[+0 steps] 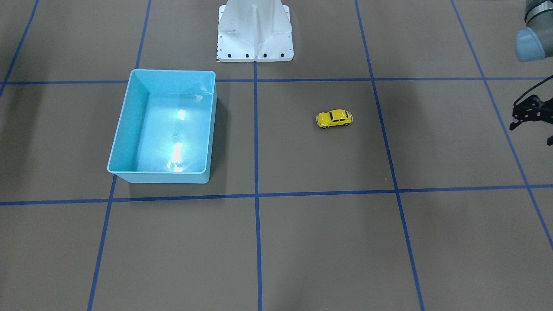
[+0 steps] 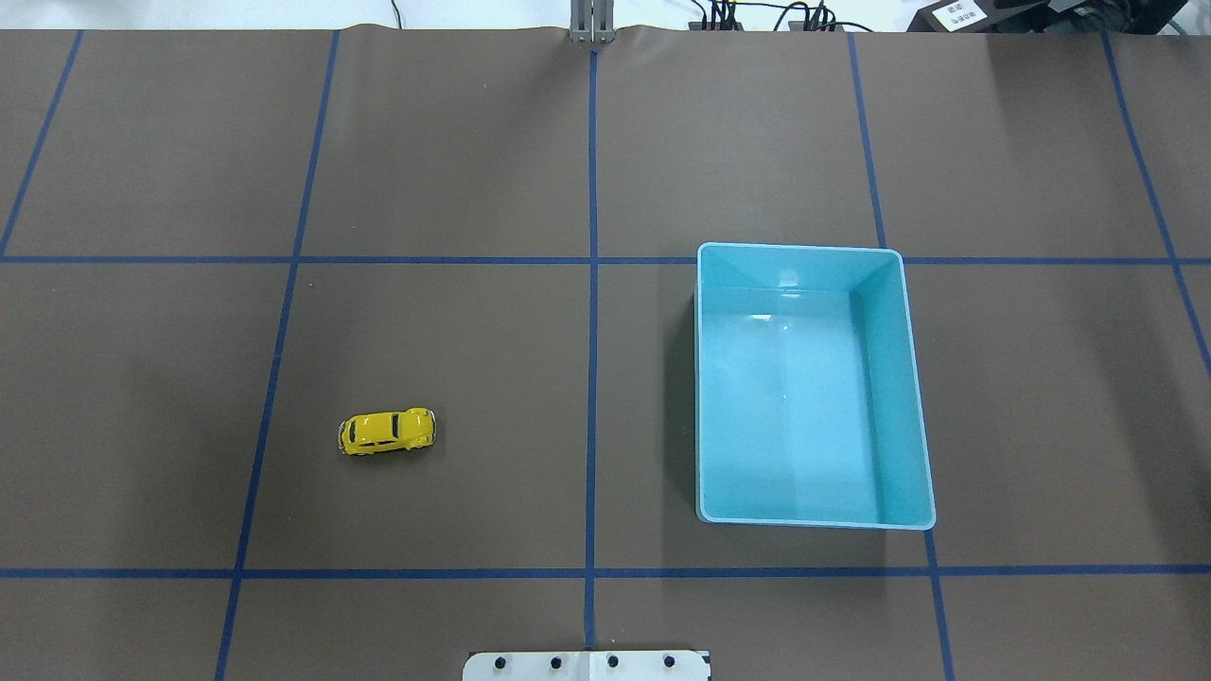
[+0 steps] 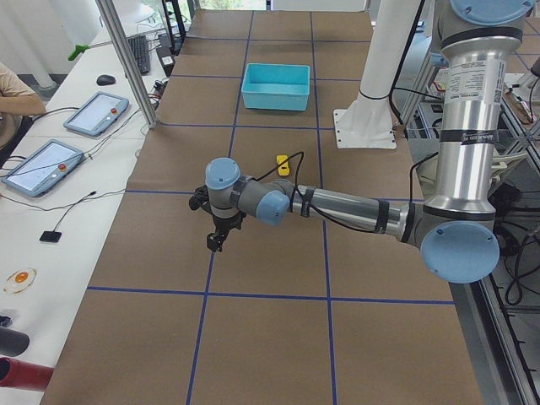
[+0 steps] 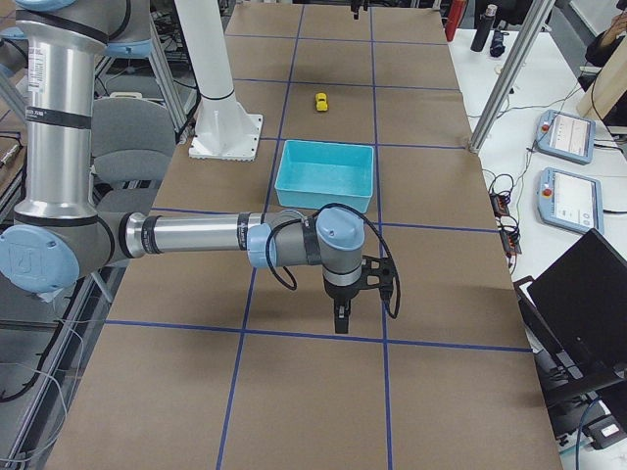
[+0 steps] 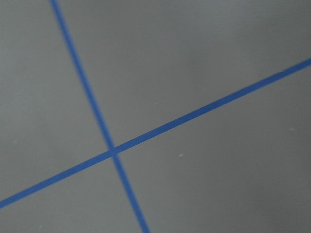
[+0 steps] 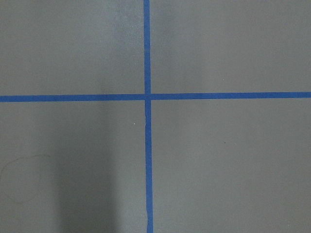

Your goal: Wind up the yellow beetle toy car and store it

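The yellow beetle toy car [image 1: 334,119] [image 2: 387,431] stands on its wheels on the brown table, alone and touched by nothing. The light-blue bin [image 1: 129,125] [image 2: 908,397] sits empty on the other half of the table. My left gripper [image 1: 532,134] [image 3: 215,245] hangs at the table's left end, well away from the car, its two fingers apart and holding nothing. In the exterior right view my right gripper [image 4: 340,321] points down over a tape crossing in front of the bin; I cannot tell whether it is open or shut. Both wrist views show only table and blue tape.
The white robot base [image 1: 255,32] [image 2: 587,665] stands at the near table edge between car and bin. Blue tape lines grid the brown surface. A side table holds tablets [image 3: 94,114], a person's arm [image 3: 17,97] and a laptop [image 4: 578,294].
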You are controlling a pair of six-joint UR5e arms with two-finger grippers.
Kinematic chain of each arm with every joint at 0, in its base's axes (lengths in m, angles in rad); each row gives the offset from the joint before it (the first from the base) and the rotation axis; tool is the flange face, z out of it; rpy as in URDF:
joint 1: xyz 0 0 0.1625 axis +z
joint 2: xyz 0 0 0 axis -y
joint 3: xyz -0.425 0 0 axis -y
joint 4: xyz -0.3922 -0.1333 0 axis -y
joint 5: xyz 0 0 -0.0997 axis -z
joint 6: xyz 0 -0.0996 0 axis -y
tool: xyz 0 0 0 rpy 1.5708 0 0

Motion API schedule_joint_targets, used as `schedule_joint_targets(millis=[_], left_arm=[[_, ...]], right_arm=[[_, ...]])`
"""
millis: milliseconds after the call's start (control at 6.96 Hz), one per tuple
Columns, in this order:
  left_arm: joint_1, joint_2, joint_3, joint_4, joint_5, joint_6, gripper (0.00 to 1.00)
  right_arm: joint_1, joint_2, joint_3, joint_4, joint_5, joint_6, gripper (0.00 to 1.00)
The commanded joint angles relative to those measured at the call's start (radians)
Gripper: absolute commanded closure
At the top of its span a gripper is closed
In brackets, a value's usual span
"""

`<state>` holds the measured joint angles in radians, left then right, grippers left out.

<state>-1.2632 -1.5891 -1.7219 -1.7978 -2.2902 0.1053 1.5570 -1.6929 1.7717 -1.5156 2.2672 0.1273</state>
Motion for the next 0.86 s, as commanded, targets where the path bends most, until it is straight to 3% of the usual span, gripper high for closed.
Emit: schedule_joint_targets(millis=[0, 287, 431, 574, 718], left_arm=[[0.167, 0.000, -0.089, 0.003, 0.005, 0.001, 0.00], [0.363, -0.026, -0.170, 0.058, 0.072, 0.001, 0.00], [0.477, -0.088, -0.200, 0.171, 0.089, 0.001, 0.00], [0.510, -0.185, -0.197, 0.278, 0.094, 0.002, 0.00], [0.568, -0.254, -0.199, 0.382, 0.162, 0.002, 0.00]], right_arm=[[0.000, -0.001, 0.000, 0.000, 0.000, 0.000, 0.00], [0.000, -0.001, 0.002, 0.000, 0.000, 0.000, 0.00], [0.000, -0.002, 0.002, 0.000, 0.000, 0.000, 0.00], [0.000, -0.001, 0.002, 0.000, 0.000, 0.000, 0.00], [0.000, -0.002, 0.003, 0.000, 0.000, 0.000, 0.00]])
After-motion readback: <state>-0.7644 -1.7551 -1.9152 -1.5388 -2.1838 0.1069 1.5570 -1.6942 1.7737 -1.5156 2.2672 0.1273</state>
